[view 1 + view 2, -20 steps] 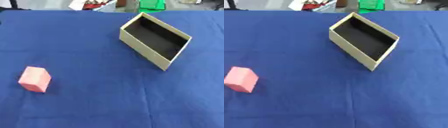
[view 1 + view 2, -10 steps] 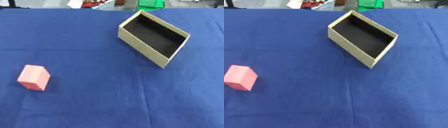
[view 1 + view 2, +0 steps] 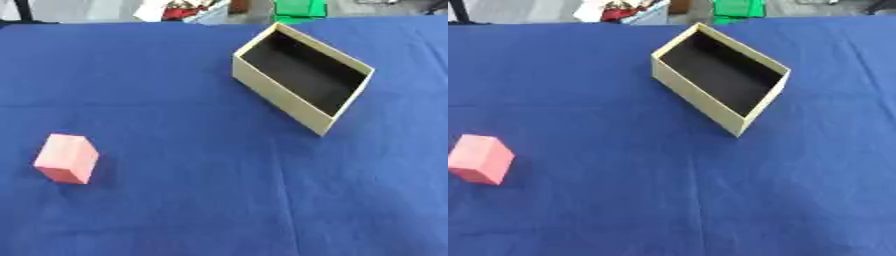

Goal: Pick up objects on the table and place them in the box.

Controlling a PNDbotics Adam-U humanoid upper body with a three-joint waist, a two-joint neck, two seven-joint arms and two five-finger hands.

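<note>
A pink block lies on the blue cloth at the left, somewhat near the front. An open tan cardboard box with a dark inside stands turned at an angle at the upper right of the middle; nothing shows inside it. Block and box are far apart. Neither of my hands shows in either view.
The blue tablecloth covers the whole table. Beyond the far edge are a green thing and some red and white clutter.
The whole picture has drifted slightly, so the camera has moved. Block and box keep their places on the cloth.
</note>
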